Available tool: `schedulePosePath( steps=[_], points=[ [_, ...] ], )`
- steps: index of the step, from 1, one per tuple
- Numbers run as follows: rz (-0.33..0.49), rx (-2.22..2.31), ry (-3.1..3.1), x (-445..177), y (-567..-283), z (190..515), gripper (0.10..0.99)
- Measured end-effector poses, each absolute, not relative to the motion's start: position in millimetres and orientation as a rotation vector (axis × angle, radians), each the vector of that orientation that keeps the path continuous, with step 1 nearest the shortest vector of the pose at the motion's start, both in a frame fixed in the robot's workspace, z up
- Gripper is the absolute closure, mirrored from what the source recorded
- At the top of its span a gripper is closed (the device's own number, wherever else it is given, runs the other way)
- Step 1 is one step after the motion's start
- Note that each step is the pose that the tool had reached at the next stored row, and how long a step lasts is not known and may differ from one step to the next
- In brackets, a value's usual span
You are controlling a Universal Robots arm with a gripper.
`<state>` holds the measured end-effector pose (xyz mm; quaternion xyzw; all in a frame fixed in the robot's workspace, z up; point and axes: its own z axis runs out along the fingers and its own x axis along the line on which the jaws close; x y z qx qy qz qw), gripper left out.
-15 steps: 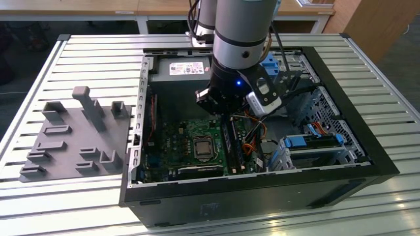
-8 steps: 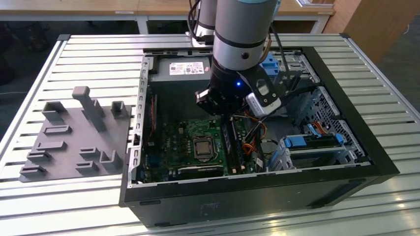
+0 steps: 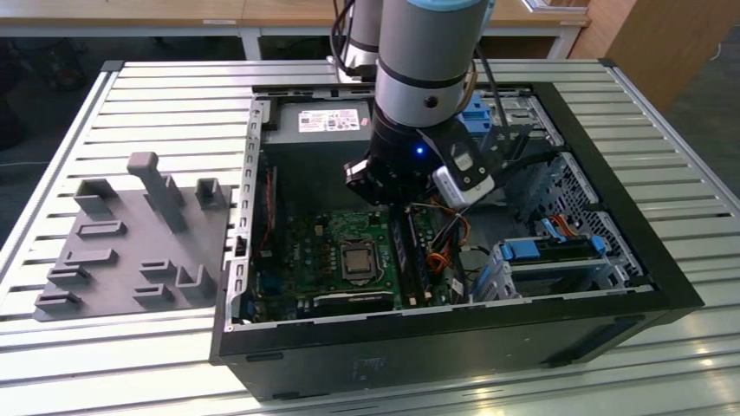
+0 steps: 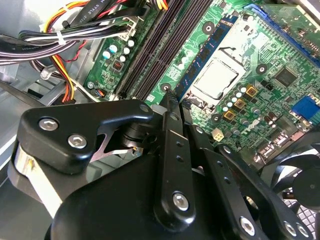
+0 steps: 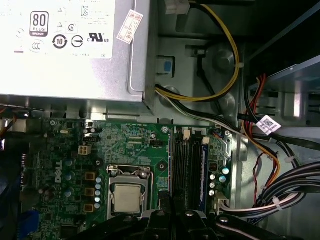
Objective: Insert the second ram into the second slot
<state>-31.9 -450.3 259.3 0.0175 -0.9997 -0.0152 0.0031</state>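
Down inside the open black computer case (image 3: 647,286), over the green motherboard (image 5: 130,145): the arm's black gripper (image 4: 171,100), drawn narrow, tips almost together, the end of the blue ram stick between them. In the second wrist view, the second ram (image 5: 204,170), a thin blue circuit-board stick with dark chips, standing on edge at the inner side of the bank of long black memory slots (image 5: 182,170), next to the square silver processor socket (image 5: 125,197). Probably a seating step, though hard to say whether fully home. To do it well: press straight down along the slot line, never at a slant; spread the load evenly over the stick's top edge, not on one end alone; keep the tips off the chips and off neighbouring slots; stay clear of the black, yellow and red cable bundle (image 4: 75,35) nearby; judge success by level ends and closed end latches.
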Motion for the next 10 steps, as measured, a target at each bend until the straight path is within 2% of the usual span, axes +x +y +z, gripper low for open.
schedulePosePath(
  steps=[10],
  points=[
    [-0.048, 0.055, -3.135, -31.9, -450.4, 255.0, 0.949]
  ],
)
